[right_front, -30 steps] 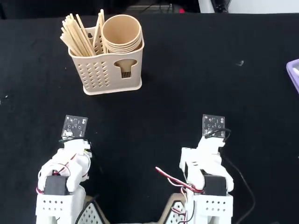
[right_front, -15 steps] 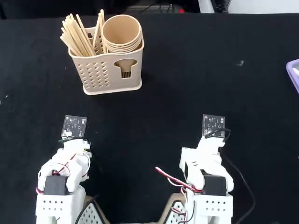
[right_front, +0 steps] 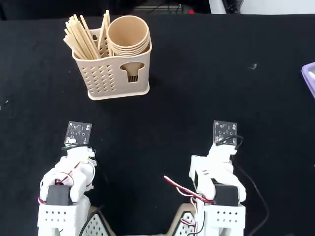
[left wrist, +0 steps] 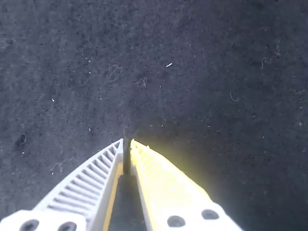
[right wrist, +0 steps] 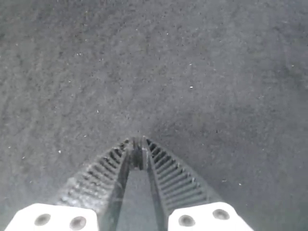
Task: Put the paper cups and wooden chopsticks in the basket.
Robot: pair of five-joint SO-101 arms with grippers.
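A beige perforated basket (right_front: 115, 76) stands at the back left of the black table. Several stacked paper cups (right_front: 128, 35) sit in its right compartment, and a bundle of wooden chopsticks (right_front: 83, 38) leans in its left one. Both arms are folded back at the table's near edge, far from the basket. My left gripper (left wrist: 127, 142) is shut with nothing in it, its tips just over the black cloth. My right gripper (right wrist: 137, 142) is shut and empty too, over bare cloth. From above, the left arm (right_front: 69, 179) and right arm (right_front: 216, 174) sit side by side.
A purple object (right_front: 310, 78) pokes in at the right edge of the table. A small speck (right_front: 252, 66) lies on the cloth at the back right. The black cloth (right_front: 197, 88) between arms and basket is open room.
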